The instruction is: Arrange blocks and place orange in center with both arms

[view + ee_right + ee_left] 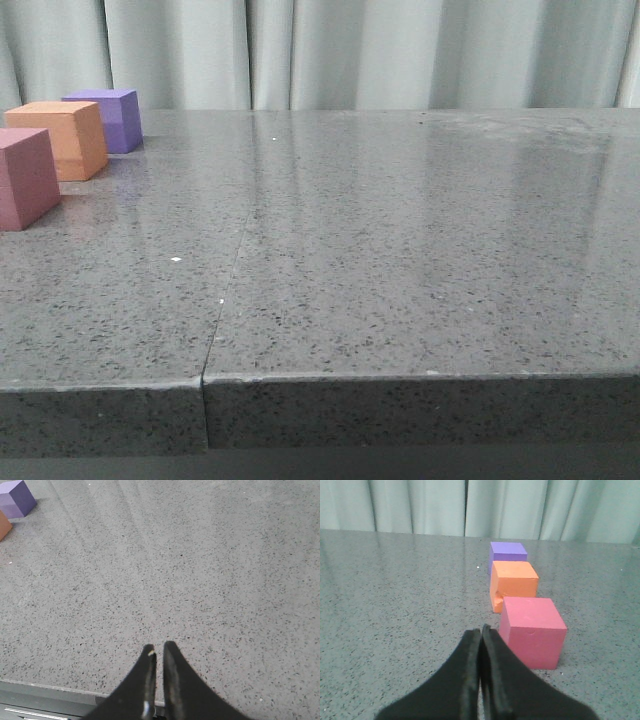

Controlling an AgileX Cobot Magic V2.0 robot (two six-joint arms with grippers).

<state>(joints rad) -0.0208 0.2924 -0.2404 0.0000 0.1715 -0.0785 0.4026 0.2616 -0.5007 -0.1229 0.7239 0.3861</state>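
Three blocks stand in a row at the table's far left: a purple one (105,118) at the back, the orange one (62,138) in the middle, a dusky pink one (22,176) nearest, cut off by the frame edge. In the left wrist view they line up as purple (508,555), orange (515,582) and pink (533,630). My left gripper (481,628) is shut and empty, just beside the pink block. My right gripper (159,647) hangs over the table's front edge, fingers almost together, holding nothing. Neither gripper shows in the front view.
The grey speckled table (400,250) has a seam (225,290) running front to back, left of centre. A pale curtain (350,50) hangs behind it. The right wrist view catches the purple block (16,498) and a corner of the orange one (3,524).
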